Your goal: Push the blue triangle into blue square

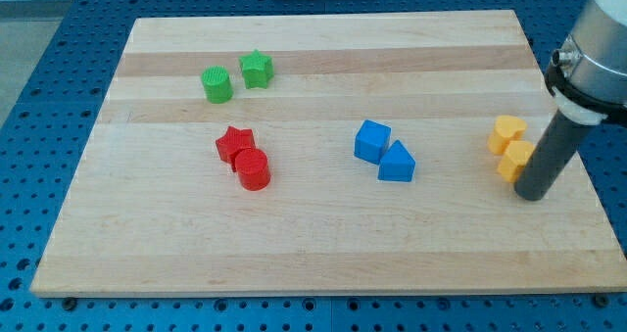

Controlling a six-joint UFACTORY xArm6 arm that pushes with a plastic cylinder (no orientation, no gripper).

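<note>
No writing is legible anywhere on the wooden desk (323, 259). The arm drops in from the view's upper right, its dark rod nearly upright, my tip (530, 197) resting on the desk just beside the lower of two yellow blocks (514, 160); there is no gripper to open or close. The blue triangle (396, 163) lies well to the tip's left, touching the blue square (371, 141) at its upper left. A red pair (252, 168) and a green pair (217, 84) sit farther left.
</note>
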